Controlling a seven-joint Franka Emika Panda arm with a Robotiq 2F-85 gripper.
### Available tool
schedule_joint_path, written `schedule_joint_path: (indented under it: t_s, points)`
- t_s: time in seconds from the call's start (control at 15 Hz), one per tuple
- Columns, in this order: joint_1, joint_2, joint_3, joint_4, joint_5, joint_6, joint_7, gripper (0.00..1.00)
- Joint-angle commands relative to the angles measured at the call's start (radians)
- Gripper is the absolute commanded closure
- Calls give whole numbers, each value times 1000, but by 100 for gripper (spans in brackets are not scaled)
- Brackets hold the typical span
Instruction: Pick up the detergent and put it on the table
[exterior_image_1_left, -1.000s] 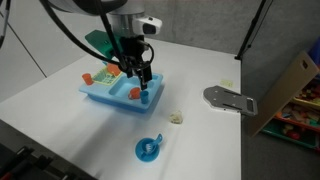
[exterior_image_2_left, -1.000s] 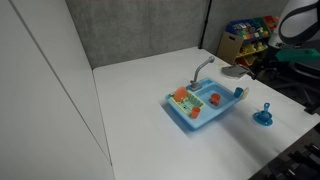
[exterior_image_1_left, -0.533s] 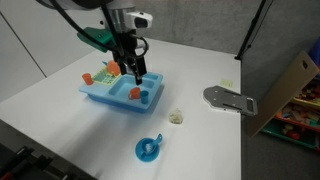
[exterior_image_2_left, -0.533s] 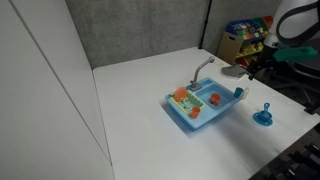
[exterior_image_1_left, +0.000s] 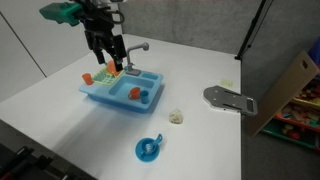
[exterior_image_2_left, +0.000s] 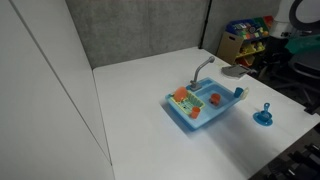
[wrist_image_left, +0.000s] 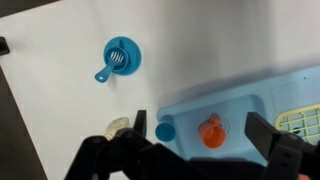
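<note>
Gripper (exterior_image_1_left: 112, 66): jaws wide, holding nothing, above blue toy sink (exterior_image_1_left: 120, 103) | detergent (exterior_image_1_left: 176, 117): lies on table (exterior_image_1_left: 210, 135) beside the sink, well in from table edges | step: placing seems done | next: probably only retreat upward, clear of the sink.

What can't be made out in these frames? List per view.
Claw: dark and blurred in an exterior view, height above the sink unclear.
Detergent: wrist view, partly behind a claw finger; in an exterior view too small for detail.
Sink: wrist view, cut off by right and bottom edges and the claw.
Arm: in an exterior view, cut off at the right edge; claw not seen there.
</note>
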Motion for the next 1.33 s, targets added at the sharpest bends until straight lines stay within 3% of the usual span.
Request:
schedule_joint_path:
  t_s: [0.0, 0.6, 1.27]
  points:
    - [-1, -126, 26, -51, 8, -80, -50, 0]
    - [16, -358, 58, -78, 98, -261, -179, 0]
    - [24, -522, 80, -64, 102, -354, -174, 0]
